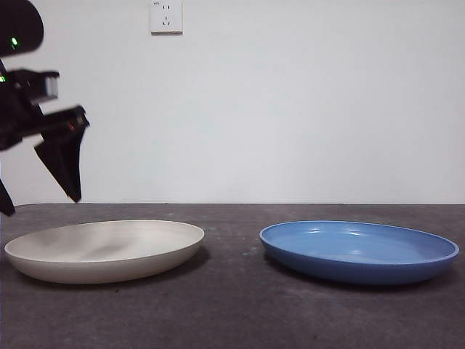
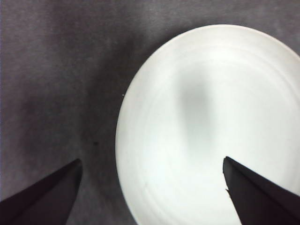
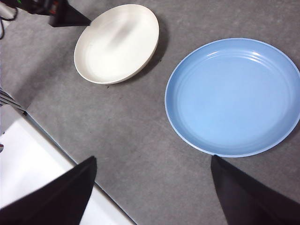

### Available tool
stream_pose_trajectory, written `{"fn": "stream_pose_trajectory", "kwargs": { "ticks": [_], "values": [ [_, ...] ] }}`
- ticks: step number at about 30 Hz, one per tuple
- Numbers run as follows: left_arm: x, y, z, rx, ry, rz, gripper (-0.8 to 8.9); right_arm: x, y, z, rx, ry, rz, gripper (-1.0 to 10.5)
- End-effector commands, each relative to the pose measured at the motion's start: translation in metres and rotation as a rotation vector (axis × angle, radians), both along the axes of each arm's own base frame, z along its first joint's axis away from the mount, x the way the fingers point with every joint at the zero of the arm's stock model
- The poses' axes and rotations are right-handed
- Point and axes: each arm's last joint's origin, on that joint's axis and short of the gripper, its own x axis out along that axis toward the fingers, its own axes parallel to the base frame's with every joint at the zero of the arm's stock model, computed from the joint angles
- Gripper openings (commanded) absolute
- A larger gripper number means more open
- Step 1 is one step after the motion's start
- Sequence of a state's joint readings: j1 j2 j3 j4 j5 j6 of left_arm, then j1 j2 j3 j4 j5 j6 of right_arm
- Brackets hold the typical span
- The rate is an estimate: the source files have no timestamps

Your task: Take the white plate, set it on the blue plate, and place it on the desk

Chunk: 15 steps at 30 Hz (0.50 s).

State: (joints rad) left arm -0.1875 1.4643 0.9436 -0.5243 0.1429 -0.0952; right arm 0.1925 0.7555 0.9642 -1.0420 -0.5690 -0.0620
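Broad dark grey table [image 1: 232, 313] carrying everything. On it, two wide shallow plates well apart, both flat and bare: blue plate [image 1: 360, 251], glossy, and white plate [image 1: 105, 249], matte cream, the landmark here. No contact yet with either.

Left claw [image 1: 36, 171] hanging above the white plate's outer edge, the side away from the blue plate; released, jaws spread wide, one over the plate's inside and the other over bare table just beside the rim. Right claw [image 3: 152, 187] waiting high, on the blue plate's side of the white plate, likewise released and holding nothing.

Step in hand, by the look of it: first grasp of the white plate. Best done by lowering straight down astride the near rim, sliding the outer jaw under the lip, pinching firmly before lifting, keeping the plate level.
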Motion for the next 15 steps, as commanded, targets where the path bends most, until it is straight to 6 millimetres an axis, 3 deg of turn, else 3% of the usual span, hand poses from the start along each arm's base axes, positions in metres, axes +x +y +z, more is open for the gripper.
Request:
{"fn": "stream_pose_trajectory", "kwargs": {
  "ticks": [1,10,15],
  "values": [
    [0.011,-0.002,-0.007,0.003,0.003,0.005,4.65,0.001,0.001,0.006,0.008,-0.014,-0.003,3.9],
    [0.021,-0.004,-0.03,0.003,0.065,0.027,4.6,0.001,0.001,0.006,0.008,-0.015,-0.003,3.9],
    [0.021,-0.004,-0.031,0.005,0.075,0.027,2.61,0.001,0.001,0.006,0.008,-0.015,-0.003,3.9]
  ]
}}
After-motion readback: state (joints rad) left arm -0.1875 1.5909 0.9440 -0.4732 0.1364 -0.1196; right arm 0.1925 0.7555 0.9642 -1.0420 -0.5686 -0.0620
